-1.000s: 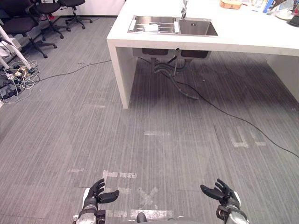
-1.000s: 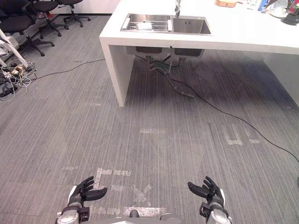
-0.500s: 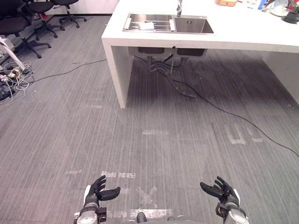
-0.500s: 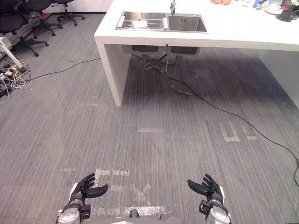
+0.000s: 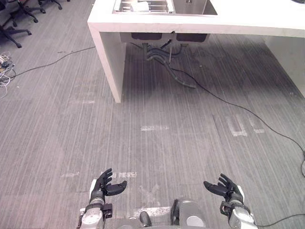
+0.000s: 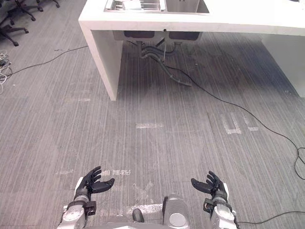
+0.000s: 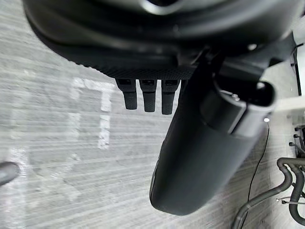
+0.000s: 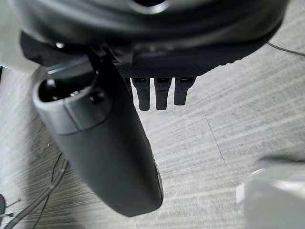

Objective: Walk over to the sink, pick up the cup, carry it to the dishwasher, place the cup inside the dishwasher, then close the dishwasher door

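**Hands empty, cup in sink**

We find the left hand (image 5: 106, 184) and right hand (image 5: 227, 187) low over the floor (image 5: 167, 143), fingers (image 7: 149, 98) spread, holding nothing. The white cup (image 5: 139, 6) lies in the left basin of the sink (image 5: 193, 6), in the worktop (image 5: 248, 21) far ahead.

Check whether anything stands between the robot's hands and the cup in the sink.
Nothing visible does: bare floor lies between the open left hand, right hand and the counter. The whitish cup lies in the sink beyond its edge; a black cable runs off to the right.
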Motion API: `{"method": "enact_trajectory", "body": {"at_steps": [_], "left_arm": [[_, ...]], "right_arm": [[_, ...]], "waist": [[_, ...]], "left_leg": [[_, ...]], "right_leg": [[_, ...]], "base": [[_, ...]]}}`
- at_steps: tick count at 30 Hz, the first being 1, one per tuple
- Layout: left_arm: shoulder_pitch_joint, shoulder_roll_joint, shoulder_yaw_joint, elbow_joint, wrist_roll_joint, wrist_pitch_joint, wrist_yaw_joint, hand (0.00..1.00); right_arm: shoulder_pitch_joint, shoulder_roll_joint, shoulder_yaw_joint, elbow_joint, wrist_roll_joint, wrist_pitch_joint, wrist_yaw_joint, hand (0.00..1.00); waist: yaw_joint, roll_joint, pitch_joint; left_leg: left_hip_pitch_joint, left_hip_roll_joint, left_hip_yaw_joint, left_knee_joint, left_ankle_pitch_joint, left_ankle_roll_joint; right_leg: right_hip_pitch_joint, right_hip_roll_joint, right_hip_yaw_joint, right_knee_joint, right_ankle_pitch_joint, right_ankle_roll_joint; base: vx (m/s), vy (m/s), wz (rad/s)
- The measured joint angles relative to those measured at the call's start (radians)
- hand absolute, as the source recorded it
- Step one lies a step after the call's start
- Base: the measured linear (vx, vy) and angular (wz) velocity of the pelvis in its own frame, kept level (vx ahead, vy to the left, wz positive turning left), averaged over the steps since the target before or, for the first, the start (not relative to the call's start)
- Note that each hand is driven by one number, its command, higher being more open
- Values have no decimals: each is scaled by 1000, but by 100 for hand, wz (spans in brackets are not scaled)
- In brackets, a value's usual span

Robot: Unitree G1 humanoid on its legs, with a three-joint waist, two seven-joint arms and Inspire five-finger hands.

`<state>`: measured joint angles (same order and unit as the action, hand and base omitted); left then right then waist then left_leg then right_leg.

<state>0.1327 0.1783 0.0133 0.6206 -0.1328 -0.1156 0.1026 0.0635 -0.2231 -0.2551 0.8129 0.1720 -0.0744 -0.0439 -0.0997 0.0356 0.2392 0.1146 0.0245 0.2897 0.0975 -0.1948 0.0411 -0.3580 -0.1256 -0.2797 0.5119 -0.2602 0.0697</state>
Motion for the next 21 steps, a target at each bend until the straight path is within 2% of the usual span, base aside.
{"method": "enact_trajectory", "body": {"at_steps": [1, 2, 3, 4, 5, 6, 7, 8, 9, 10, 11, 12, 13, 14, 15, 16, 17, 18, 19, 20, 21], "left_arm": [[-21, 8, -1, 2, -5, -1, 6, 90], [-39, 15, -1, 14, -5, -2, 12, 90], [-45, 15, -1, 20, -5, -2, 14, 90], [-50, 13, -2, 26, -5, -2, 18, 90], [-53, 5, -4, 27, -5, -3, 22, 90], [-52, -4, -11, 23, -6, -3, 26, 90], [-52, -7, -16, 18, -6, -3, 26, 90], [-48, -16, -21, 18, -7, -3, 22, 90], [-46, -26, -21, 13, -14, -2, 23, 90], [-37, -41, -21, -1, -26, -1, 23, 90], [-32, -55, -21, -42, -36, 1, 23, 90], [-31, -60, -21, -74, -45, 2, 23, 90], [-30, -71, -21, -165, -58, 2, 27, 90], [-30, -76, -21, -217, -65, 1, 29, 90], [-31, -78, -22, -316, -67, -3, 34, 90], [-32, -79, -22, -389, -68, -7, 46, 90], [-37, -79, -21, -476, -64, -13, 64, 90], [-43, -83, -20, -558, -62, -20, 84, 90], [-45, -86, -21, -617, -46, -26, 103, 90], [-47, -89, -21, -652, -20, -28, 117, 90], [-50, -90, -20, -717, 25, -29, 138, 90]], "right_arm": [[-2, -11, 0, 0, 0, 0, -2, 90], [1, -18, -3, 0, 0, 0, -5, 90], [4, -21, -4, 0, 0, 0, -8, 90], [17, -26, -4, 0, 1, 0, -11, 90], [29, -28, -4, 1, 1, 0, -11, 90], [29, -29, -4, 3, 1, 0, -10, 90], [26, -29, -4, 2, 2, 0, -9, 90], [23, -28, -4, 2, 3, 0, -7, 90], [23, -26, -3, 3, 6, 0, -6, 90], [23, -25, -3, 2, 28, -3, -6, 90], [23, -24, -5, -10, 43, -12, -13, 90], [23, -22, -6, -22, 44, -18, -17, 90], [24, -17, -16, -50, 45, -26, -24, 90], [23, -17, -16, -57, 47, -30, -26, 90], [19, -12, -16, -59, 53, -37, -31, 90], [15, -7, -15, -58, 54, -38, -32, 90], [13, -2, -14, -54, 53, -39, -32, 90], [14, 1, -11, -43, 53, -40, -32, 90], [18, 1, -10, -29, 52, -40, -32, 90], [24, 0, -9, -20, 51, -39, -33, 90], [39, 10, -9, 7, 46, -38, -34, 90]], "waist": [[-12, -4, 11], [-20, -16, 13], [-26, -21, 10], [-41, -29, 5], [-52, -25, 3], [-48, -5, 1], [-48, 9, 1], [-46, 29, 6], [-40, 32, 7], [-24, 29, 10], [-14, 16, 18], [-8, 8, 22], [0, -3, 29], [3, -6, 32], [10, -12, 35], [16, -17, 37], [29, -18, 39], [37, -15, 36], [40, -4, 35], [40, 9, 35], [53, 20, 25]], "left_leg": [[27, 3, -16, -13, 7, -13], [63, -4, -34, -22, -1, -35], [82, -6, -44, -25, -10, -49], [120, -7, -68, -23, -30, -79], [121, 8, -90, 31, -40, -95], [75, 46, -90, 145, -43, -105], [32, 74, -88, 247, -42, -122], [-58, 150, -86, 494, -12, -194], [-110, 197, -82, 671, -2, -213], [-148, 243, -68, 841, -6, -210], [-188, 271, -32, 936, -18, -195], [-213, 277, -13, 953, -24, -186], [-271, 282, 24, 945, -37, -164], [-303, 280, 36, 920, -43, -154], [-355, 260, 52, 827, -55, -134], [-383, 227, 52, 707, -59, -125], [-412, 179, 43, 516, -45, -119], [-431, 130, 3, 300, 26, -128], [-440, 113, -32, 172, 84, -136], [-445, 113, -47, 130, 111, -136], [-438, 108, -76, 164, 212, -81]], "right_leg": [[-11, 11, -5, -141, 75, -3], [-18, 11, 10, -237, 156, -22], [-21, 7, 21, -254, 182, -26], [-26, -6, 41, -213, 247, -54], [-36, -17, 31, -120, 252, -90], [-32, -4, 15, -84, 198, -98], [-17, 7, 1, -82, 175, -108], [34, 35, -20, -83, 136, -131], [87, 56, -30, -93, 115, -144], [174, 81, -33, -136, 99, -159], [265, 94, -29, -199, 96, -164], [303, 95, -28, -230, 96, -164], [359, 95, -28, -288, 96, -164], [382, 96, -29, -314, 96, -164], [428, 96, -30, -358, 96, -164], [456, 92, -25, -386, 96, -164], [488, 85, -11, -421, 93, -160], [518, 80, 1, -448, 83, -138], [539, 91, 9, -454, 66, -102], [558, 100, 13, -456, 51, -78], [597, 95, 35, -443, 10, -50]], "base": [[571, -120, 51], [506, -148, 53], [549, -226, 66], [568, -293, 82], [678, -410, 75], [448, -301, 47], [466, -318, 28], [489, -297, 23], [737, -411, 10], [704, -342, -8], [657, -272, -9], [499, -191, 1], [366, -129, 6], [411, -92, 7], [403, -58, 0], [489, -14, -17], [429, 58, -33], [519, 128, -40], [452, 153, -30], [462, 215, -38], [494, 252, -51]]}}
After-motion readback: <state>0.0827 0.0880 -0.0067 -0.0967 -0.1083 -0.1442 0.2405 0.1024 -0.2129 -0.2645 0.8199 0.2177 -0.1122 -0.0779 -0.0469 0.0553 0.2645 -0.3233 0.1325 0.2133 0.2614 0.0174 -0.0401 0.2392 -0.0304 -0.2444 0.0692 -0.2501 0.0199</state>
